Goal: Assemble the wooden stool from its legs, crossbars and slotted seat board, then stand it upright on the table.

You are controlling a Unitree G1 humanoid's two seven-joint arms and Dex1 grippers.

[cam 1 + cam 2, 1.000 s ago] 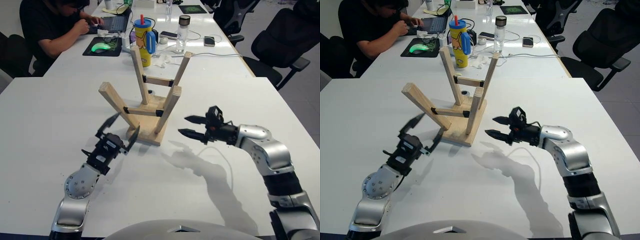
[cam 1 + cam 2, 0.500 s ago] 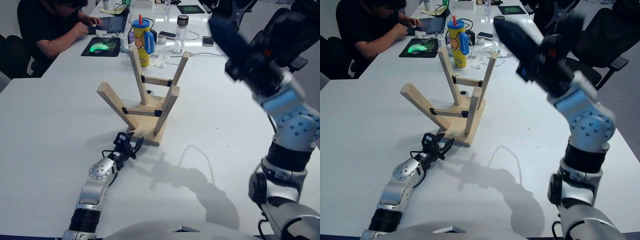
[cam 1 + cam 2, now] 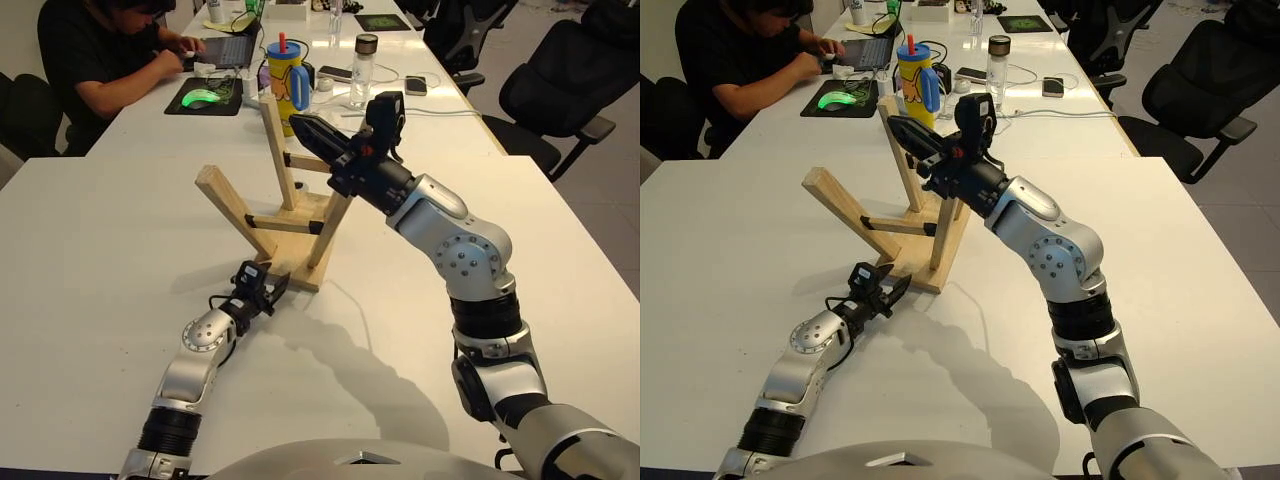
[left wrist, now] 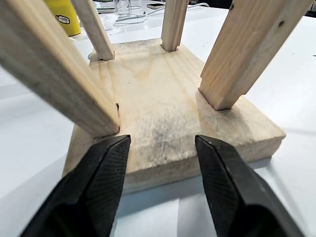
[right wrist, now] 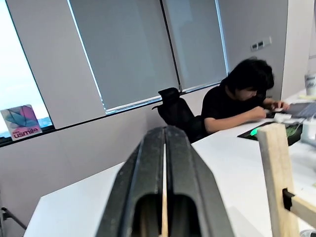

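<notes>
Wooden and turned upside down, the stool (image 3: 295,218) sits near the middle of the white desk (image 3: 90,260). Its seat board (image 4: 163,94) lies on the desktop and its legs point up. The near left leg (image 3: 233,208) splays far out to the robot's left. The far left leg (image 3: 279,150) rises tallest, and the near right leg (image 3: 336,222) leans slightly right. A crossbar (image 3: 285,222) with dark ends joins the two near legs, and another (image 3: 315,161) runs between the far ones.

The left claw (image 3: 265,282) lies low on the desk at the near edge of the seat board. It is released: its two black fingers (image 4: 103,168) are spread apart with a stretch of the board's edge between their tips. Whether they touch the wood cannot be told.

The right claw (image 3: 308,127) is raised above the desk, just beside the upper part of the far left leg and above the far crossbar, pointing to the robot's left. It is clenched on itself, its fingers (image 5: 143,163) pressed together with only a thin seam between them.

Behind the stool, on the next desk, stand a yellow cup (image 3: 286,85) with a blue handle and a clear bottle (image 3: 364,72) with a dark cap.
</notes>
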